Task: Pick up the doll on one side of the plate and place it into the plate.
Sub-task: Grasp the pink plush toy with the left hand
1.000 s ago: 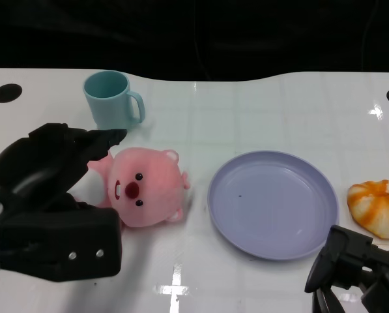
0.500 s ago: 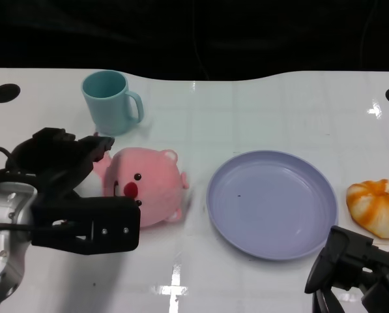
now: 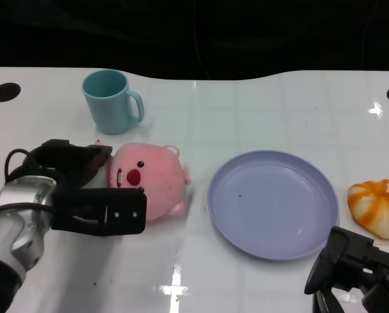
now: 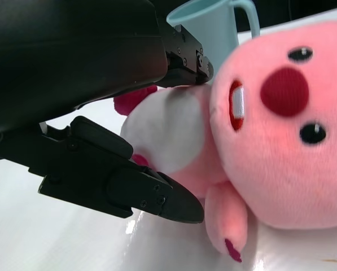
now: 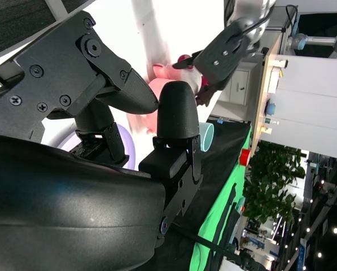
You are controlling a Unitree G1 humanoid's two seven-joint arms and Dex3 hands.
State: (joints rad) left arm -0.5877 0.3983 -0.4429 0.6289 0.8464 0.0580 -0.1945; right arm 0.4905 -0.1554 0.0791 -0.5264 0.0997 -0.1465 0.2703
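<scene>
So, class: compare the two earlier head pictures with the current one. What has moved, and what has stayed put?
The left hand has dropped lower and moved in, still open, around the pink doll, with fingers now on both sides of its body. The doll has turned a little, and still lies on the table. The teal cup, the purple plate, the orange bun and the right hand have stayed put.
</scene>
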